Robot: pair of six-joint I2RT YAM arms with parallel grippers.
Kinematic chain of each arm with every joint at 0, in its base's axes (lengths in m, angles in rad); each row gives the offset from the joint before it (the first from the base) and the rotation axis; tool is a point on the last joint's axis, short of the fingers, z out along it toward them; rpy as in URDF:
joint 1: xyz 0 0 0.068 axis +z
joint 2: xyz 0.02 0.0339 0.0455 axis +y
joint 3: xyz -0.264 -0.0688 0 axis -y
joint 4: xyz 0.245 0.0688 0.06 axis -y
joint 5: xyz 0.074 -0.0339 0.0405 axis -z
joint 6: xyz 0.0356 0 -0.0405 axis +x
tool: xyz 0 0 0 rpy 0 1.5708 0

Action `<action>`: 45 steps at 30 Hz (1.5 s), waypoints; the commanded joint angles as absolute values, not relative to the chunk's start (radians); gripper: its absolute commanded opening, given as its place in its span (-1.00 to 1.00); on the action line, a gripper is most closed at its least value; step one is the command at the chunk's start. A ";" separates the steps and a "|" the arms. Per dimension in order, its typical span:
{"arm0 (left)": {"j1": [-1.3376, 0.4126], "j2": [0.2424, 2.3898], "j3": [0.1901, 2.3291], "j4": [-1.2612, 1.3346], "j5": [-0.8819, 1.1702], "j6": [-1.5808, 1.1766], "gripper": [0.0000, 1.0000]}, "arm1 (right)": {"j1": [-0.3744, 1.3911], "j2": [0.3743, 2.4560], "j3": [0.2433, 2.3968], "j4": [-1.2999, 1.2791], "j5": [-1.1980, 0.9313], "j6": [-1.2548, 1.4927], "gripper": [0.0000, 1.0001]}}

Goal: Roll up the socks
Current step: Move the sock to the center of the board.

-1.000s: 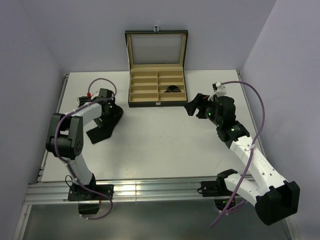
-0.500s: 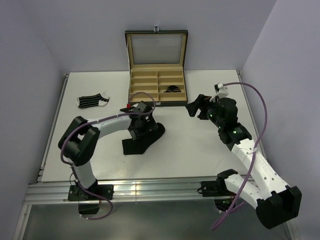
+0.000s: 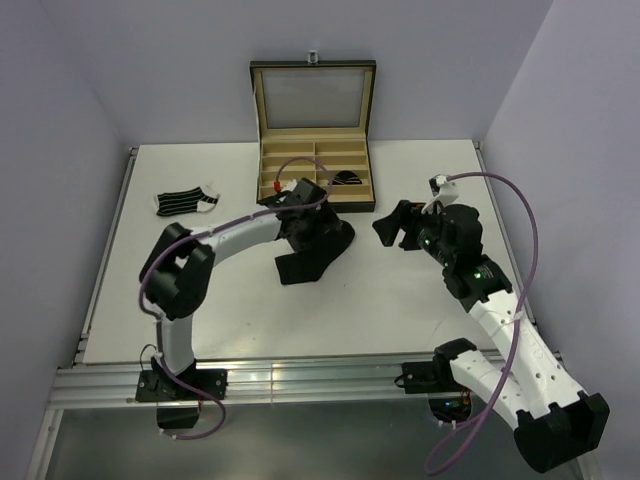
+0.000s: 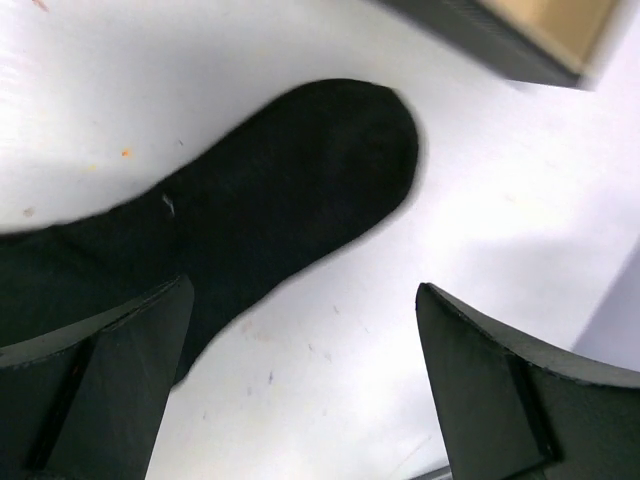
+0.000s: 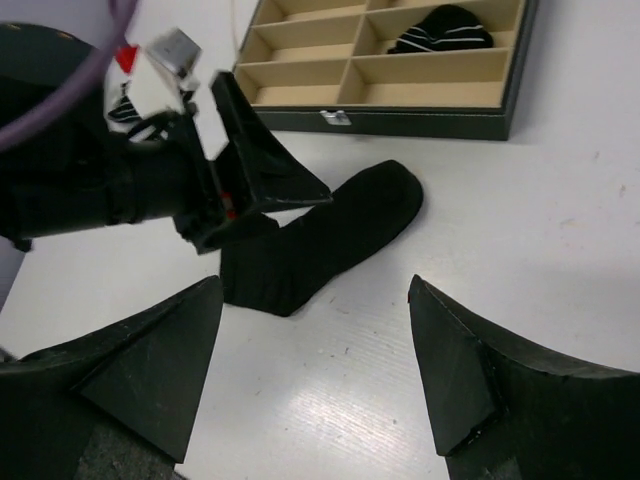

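Observation:
A plain black sock [image 3: 312, 258] lies flat on the white table [image 3: 230, 310] just in front of the box, its toe pointing toward the box. My left gripper [image 3: 320, 232] hovers over its upper part, jaws wide open. In the left wrist view the black sock [image 4: 250, 210] runs under the left finger [image 4: 95, 390], with bare table between the fingers. My right gripper [image 3: 392, 228] stands open to the right of the sock, apart from it; in its own view the black sock [image 5: 320, 240] lies beyond the right gripper [image 5: 315, 370]. A striped sock [image 3: 185, 202] lies flat at the far left. A rolled striped sock [image 3: 347, 178] sits in a right-hand compartment of the box.
The black compartmented box [image 3: 268, 208] with tan lining stands open at the back centre, its lid upright against the wall. Grey walls close in the table on the left, back and right. A metal rail [image 3: 300, 385] runs along the near edge.
My left arm has swung from the table's left side to the centre, bringing the black sock with it and uncovering the striped sock. The right gripper has shifted slightly nearer.

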State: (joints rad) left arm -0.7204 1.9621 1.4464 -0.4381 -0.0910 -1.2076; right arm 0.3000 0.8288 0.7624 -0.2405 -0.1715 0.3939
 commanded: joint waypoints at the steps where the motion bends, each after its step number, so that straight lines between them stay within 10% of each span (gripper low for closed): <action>1: -0.738 1.725 1.401 -0.426 -0.242 -1.134 0.99 | 0.299 0.782 0.772 -0.236 -0.282 0.348 0.64; 6: -0.736 1.418 1.247 -0.408 -0.379 -0.964 0.99 | 0.327 0.834 0.814 -0.248 -0.338 0.331 0.91; 19: -0.690 0.859 0.887 -0.340 -0.428 -0.627 0.99 | 0.669 1.426 1.017 -0.207 -0.075 0.363 0.81; 31: -0.686 0.736 0.815 -0.477 -0.388 -0.601 0.99 | 0.707 1.824 1.193 -0.219 -0.106 0.279 0.79; 45: -0.595 0.729 0.756 -0.388 -0.338 -0.592 0.99 | 0.606 1.761 1.080 -0.313 -0.025 0.166 0.79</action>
